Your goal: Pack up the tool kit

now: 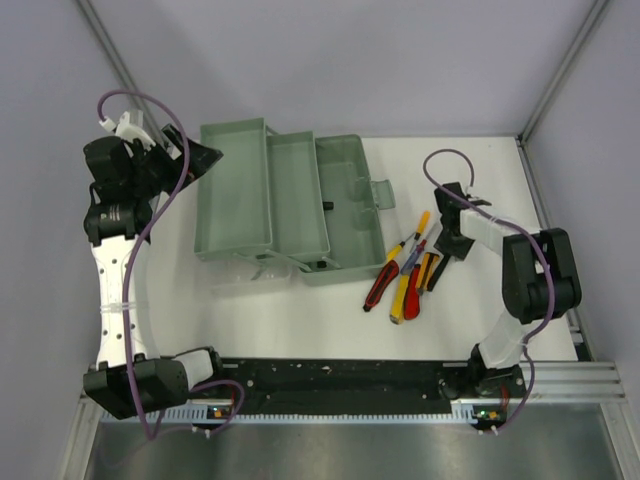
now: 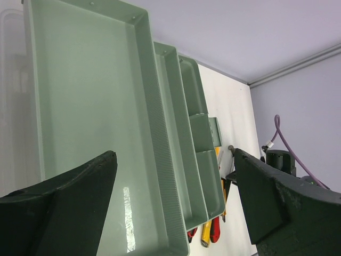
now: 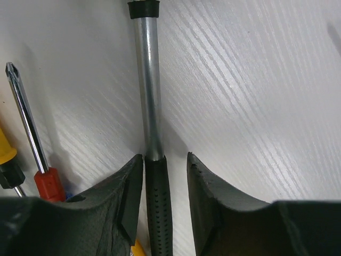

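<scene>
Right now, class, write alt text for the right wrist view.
The right hand straddles a hammer at its black grip, with a gap on one side; the steel shaft runs up the white table. A red-handled screwdriver lies at left.

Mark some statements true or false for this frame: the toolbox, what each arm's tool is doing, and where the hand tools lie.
1. The toolbox stands open. True.
2. The left tool grips a screwdriver. False: it is open and empty, above the toolbox.
3. The right tool straddles the hammer at its handle. True; a gap shows on one side.
4. All hand tools are packed inside the box. False: the screwdrivers lie on the table beside the toolbox.
</scene>
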`<state>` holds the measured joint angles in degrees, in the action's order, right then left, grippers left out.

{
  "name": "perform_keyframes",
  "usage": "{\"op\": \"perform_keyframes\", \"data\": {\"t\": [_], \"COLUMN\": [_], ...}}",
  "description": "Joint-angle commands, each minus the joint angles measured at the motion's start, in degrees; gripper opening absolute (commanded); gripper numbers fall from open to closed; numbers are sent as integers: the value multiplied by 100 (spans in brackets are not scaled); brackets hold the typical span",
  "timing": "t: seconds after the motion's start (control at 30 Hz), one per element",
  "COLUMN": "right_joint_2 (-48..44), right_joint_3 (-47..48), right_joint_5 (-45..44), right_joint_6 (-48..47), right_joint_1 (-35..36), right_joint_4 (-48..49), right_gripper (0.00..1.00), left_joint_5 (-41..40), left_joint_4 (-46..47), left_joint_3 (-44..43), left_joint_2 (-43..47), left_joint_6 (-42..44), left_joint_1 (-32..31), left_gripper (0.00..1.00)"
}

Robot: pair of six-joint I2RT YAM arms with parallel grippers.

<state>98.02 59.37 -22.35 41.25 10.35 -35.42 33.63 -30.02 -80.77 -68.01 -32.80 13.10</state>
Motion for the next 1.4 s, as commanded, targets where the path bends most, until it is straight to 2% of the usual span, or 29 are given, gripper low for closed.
{"op": "perform_keyframes", "data": {"t": [0.0,0.07,0.17,0.23,0.3,0.57,0.73,0.9,1.03,1.17,1.37], "right_joint_2": [68,121,16,-54,-142,-897,-1486,-1742,-1847,-1795,-1014], "right_joint_3": [110,31,-92,-110,-58,293,654,1067,1199,1339,2024], "right_joint_5": [168,292,310,336,302,354,748,1767,2786,3122,2903], "right_joint_6": [32,67,137,76,-21,-609,-900,-953,-961,-1224,-1515], "right_joint_1": [-103,-156,-200,-191,-191,-191,-191,-191,-139,466,1609], "right_joint_4": [281,325,360,387,387,378,378,439,851,1396,1573], "right_gripper": [37,33,19,5,0,0,0,0,0,0,0], "left_joint_5": [65,74,56,56,74,83,56,30,21,21,56], "left_joint_4": [216,216,198,198,207,216,207,207,198,181,190], "left_joint_3": [-70,-79,-123,-132,-141,-202,-211,-220,-211,-202,-193], "left_joint_2": [-2,-20,-46,-63,-72,-107,-116,-99,-81,-55,-20], "left_joint_6": [133,142,151,142,142,124,124,133,151,133,98], "left_joint_1": [-27,-18,-18,-36,-27,-27,-27,-36,-27,-27,-27], "left_gripper": [94,94,94,94,94,94,94,94,94,94,94]}}
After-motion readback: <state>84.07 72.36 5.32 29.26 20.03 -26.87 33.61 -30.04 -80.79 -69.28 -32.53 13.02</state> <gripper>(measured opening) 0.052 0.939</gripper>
